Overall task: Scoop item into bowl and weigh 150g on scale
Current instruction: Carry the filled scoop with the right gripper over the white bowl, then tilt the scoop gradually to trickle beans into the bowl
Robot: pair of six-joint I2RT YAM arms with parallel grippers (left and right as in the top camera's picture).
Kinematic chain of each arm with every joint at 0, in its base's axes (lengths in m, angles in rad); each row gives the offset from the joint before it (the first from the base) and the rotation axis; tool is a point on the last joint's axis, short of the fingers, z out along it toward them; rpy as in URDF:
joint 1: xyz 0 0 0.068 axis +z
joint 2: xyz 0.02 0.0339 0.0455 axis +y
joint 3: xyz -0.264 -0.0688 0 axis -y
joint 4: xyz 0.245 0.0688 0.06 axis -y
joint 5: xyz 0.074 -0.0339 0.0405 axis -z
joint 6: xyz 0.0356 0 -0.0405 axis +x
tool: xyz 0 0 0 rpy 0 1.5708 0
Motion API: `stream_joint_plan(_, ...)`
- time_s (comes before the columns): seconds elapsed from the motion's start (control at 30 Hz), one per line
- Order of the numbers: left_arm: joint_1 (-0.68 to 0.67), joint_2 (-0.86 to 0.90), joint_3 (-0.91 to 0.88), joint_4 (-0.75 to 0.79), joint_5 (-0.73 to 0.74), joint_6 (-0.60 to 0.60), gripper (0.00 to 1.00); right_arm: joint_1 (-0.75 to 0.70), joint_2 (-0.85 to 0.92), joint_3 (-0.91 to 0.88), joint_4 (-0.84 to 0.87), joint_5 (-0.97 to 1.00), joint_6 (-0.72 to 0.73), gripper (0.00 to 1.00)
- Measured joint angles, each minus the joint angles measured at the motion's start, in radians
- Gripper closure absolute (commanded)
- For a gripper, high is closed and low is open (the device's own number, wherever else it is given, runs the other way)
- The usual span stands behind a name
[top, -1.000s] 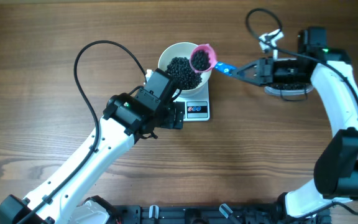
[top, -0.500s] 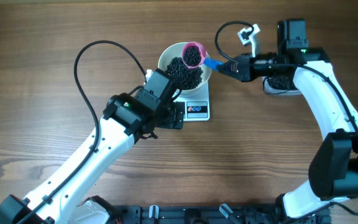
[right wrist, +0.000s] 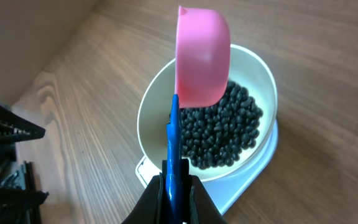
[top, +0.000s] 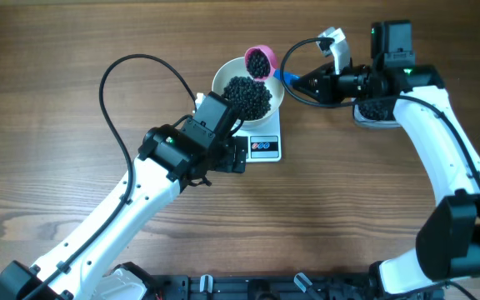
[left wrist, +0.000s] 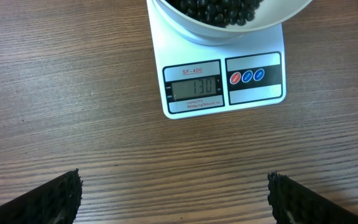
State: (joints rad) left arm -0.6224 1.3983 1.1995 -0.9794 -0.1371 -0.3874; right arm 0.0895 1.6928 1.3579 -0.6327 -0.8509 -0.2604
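Across the wooden table (top: 48,100), our left arm (top: 132,208) runs from the near edge diagonally up toward the middle, elbow bent, wrist stopping just short of the scale (top: 263,147). The left gripper (left wrist: 176,200) hangs above bare wood with its jaws spread wide and nothing between them. Our right arm (top: 440,150) rises along the right edge, then folds leftward, its forearm passing over a clear tub (top: 379,112) of dark grains. The scale sits near the middle of the far edge, white, with a grey display (left wrist: 194,88) lit with digits we cannot read for sure. The white bowl (top: 220,82) stands on the scale and covers most of its platform. Inside, the item (top: 247,93) is a loose black heap of small round beads that fills the bottom. The pink scoop (top: 258,62) hovers at the bowl's far rim, mouth up, full of beads. The right gripper (right wrist: 178,185) is pinched tight on the scoop's thin blue handle (right wrist: 173,134).
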Motion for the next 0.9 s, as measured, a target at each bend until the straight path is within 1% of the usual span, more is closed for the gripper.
stream_joint_plan(0.2, 0.0, 0.0, 0.0, 0.0, 0.0, 0.0, 0.0, 0.054, -0.018, 0.0, 0.012, 0.049, -0.004, 0.96)
stream_joint_plan(0.33, 0.0, 0.0, 0.0, 0.0, 0.0, 0.0, 0.0, 0.114, -0.018, 0.0, 0.037, 0.131, -0.007, 0.96)
stream_joint_plan(0.53, 0.0, 0.0, 0.0, 0.0, 0.0, 0.0, 0.0, 0.117, -0.018, 0.0, 0.043, 0.17, -0.018, 0.96)
stream_joint_plan(0.9, 0.0, 0.0, 0.0, 0.0, 0.0, 0.0, 0.0, 0.117, -0.018, 0.0, 0.043, 0.176, -0.029, 0.96)
